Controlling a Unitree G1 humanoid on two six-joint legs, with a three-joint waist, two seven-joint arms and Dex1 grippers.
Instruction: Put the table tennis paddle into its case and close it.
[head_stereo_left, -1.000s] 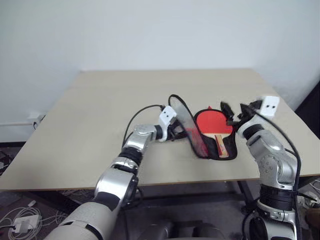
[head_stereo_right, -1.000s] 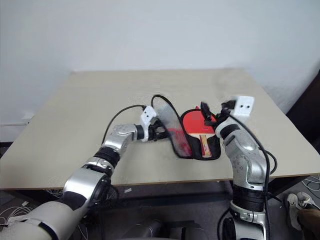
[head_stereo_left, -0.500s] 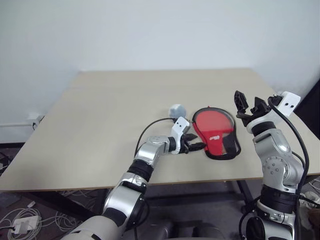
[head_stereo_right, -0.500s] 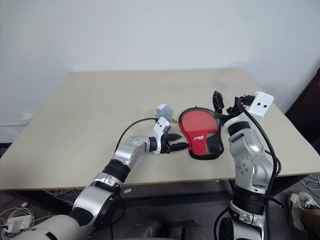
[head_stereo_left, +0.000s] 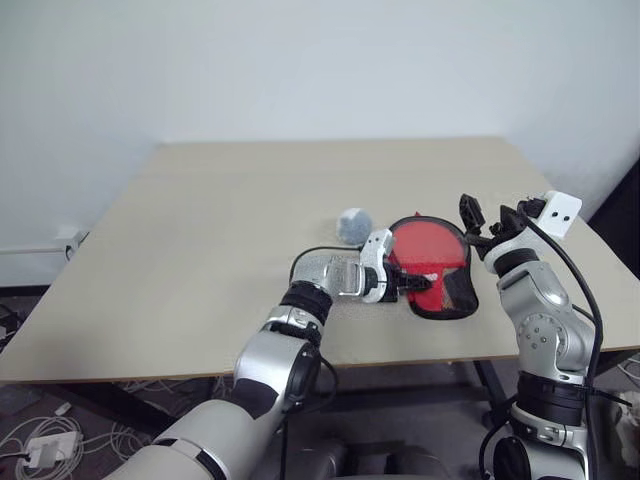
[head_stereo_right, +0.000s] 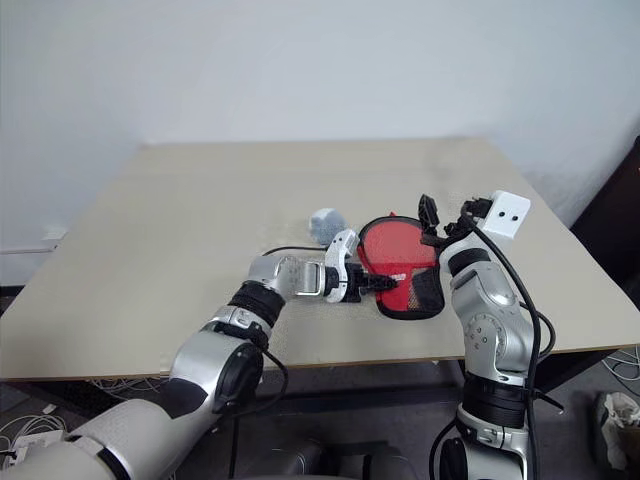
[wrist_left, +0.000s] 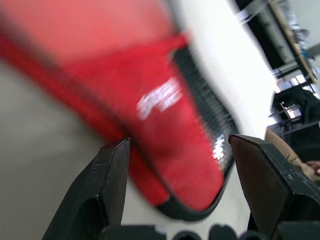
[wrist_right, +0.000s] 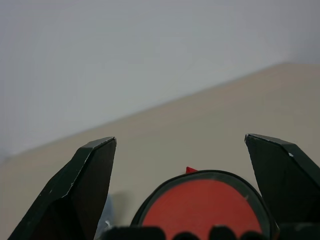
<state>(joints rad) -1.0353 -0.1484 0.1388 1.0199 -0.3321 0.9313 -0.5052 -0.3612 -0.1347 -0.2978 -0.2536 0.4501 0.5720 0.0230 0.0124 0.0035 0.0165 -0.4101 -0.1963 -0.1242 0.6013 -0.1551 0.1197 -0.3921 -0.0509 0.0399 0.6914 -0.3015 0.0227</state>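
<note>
The left pincer (head_stereo_left: 412, 284) hovers with its fingers spread apart over the near left edge of the case (head_stereo_left: 435, 262), gripping nothing. The right pincer (head_stereo_left: 484, 216) is raised just beyond the case's right side, fingers wide apart and empty. The red-and-black case lies flat near the bench's (head_stereo_left: 200, 240) front right edge, a small grey ball (head_stereo_left: 351, 224) just beside it.

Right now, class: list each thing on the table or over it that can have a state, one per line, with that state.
case: lying flat, flap folded shut
ball: resting on the table, beside the case
left gripper: open, over the case
right gripper: open, empty, raised
</note>
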